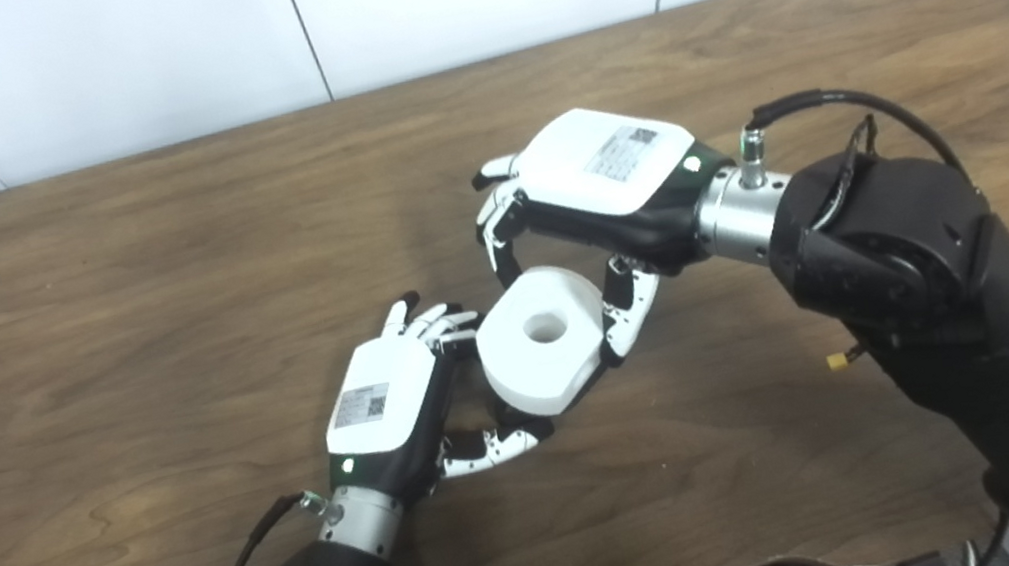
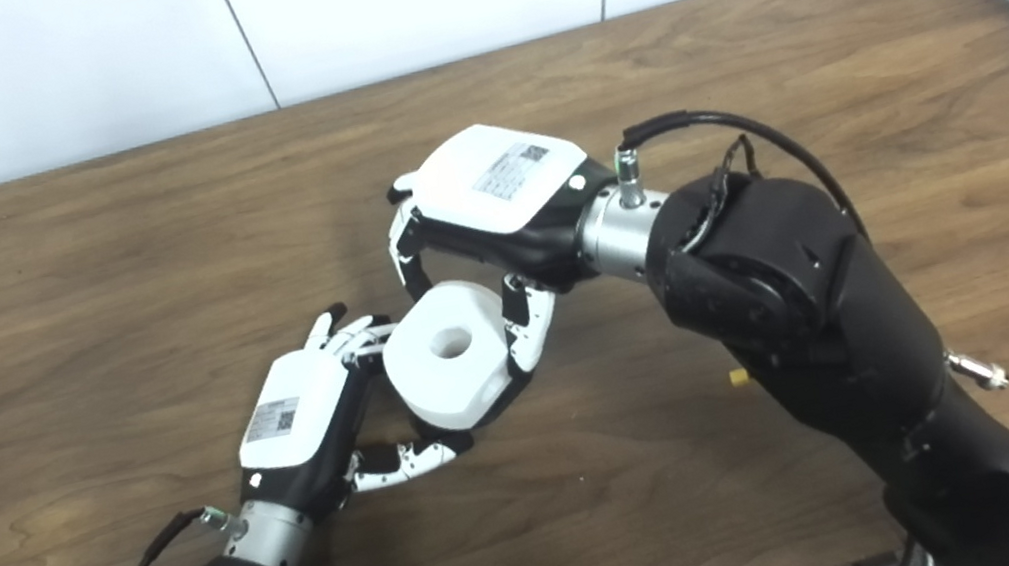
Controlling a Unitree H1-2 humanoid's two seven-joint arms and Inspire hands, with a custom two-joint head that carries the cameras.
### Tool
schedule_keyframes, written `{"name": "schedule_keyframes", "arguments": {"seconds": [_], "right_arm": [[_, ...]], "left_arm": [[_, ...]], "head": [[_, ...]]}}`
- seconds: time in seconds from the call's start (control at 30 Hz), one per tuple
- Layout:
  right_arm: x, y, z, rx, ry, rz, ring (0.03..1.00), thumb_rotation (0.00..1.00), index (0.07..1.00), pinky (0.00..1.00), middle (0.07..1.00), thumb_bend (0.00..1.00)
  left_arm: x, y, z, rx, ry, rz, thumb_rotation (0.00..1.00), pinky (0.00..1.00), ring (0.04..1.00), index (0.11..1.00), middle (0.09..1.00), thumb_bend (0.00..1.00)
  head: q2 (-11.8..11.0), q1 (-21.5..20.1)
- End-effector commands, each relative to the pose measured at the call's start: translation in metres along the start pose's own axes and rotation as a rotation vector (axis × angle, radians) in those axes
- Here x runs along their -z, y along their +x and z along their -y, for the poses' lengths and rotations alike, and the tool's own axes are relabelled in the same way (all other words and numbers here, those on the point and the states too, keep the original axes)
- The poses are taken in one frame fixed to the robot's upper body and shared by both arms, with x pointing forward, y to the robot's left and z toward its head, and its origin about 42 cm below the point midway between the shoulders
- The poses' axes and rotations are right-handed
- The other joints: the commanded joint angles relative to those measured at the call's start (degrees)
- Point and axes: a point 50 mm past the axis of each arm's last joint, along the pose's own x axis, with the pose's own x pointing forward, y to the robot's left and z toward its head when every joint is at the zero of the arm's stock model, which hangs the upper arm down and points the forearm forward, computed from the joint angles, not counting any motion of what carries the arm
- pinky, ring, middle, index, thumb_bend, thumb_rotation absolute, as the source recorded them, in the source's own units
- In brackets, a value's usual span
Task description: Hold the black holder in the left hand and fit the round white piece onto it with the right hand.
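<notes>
The round white piece, a thick disc with a centre hole, is held tilted just above the table between both hands. My right hand reaches over it from the upper right, fingers on its far edge and thumb on its right side, shut on it. My left hand comes from the lower left, with its fingers and thumb spread around the disc's near-left side. The black holder is almost wholly hidden under the disc. Only a dark edge shows along the disc's lower right rim.
The brown wooden table carries nothing else in view. White wall panels stand behind its far edge. The table's right edge lies well to the right of my bulky right forearm. Cables hang from both wrists.
</notes>
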Motion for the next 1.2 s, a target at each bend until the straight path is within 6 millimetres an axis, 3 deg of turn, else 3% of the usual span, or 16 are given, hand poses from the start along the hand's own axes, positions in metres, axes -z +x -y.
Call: {"name": "schedule_keyframes", "arguments": {"seconds": [0.0,1.1,1.13,1.17], "right_arm": [[-0.0029,-0.0005,0.0099,0.054,-0.043,0.011,0.916,0.14,0.484,0.86,0.783,0.53],[0.0004,-0.0009,0.0045,0.048,-0.077,-0.007,0.902,0.15,0.491,0.85,0.779,0.53],[0.0007,-0.001,0.0043,0.048,-0.077,-0.007,0.901,0.2,0.537,0.85,0.779,0.74],[0.001,-0.0012,0.0043,0.048,-0.078,-0.007,0.899,0.23,0.567,0.85,0.78,0.87]], "left_arm": [[0.0,-0.0006,-0.0014,0.013,0.028,-0.003,0.05,1.0,0.868,0.486,0.782,0.52],[-0.0013,0.0003,-0.0023,0.011,0.022,-0.003,0.05,1.0,0.866,0.487,0.784,0.52],[-0.0014,0.0004,-0.0022,0.011,0.022,-0.003,0.05,1.0,0.866,0.487,0.784,0.52],[-0.0016,0.0005,-0.0021,0.011,0.022,-0.003,0.05,1.0,0.866,0.487,0.784,0.52]], "head": [[0.0,0.0],[0.0,-0.3],[0.0,-0.3],[-0.1,-0.2]]}}
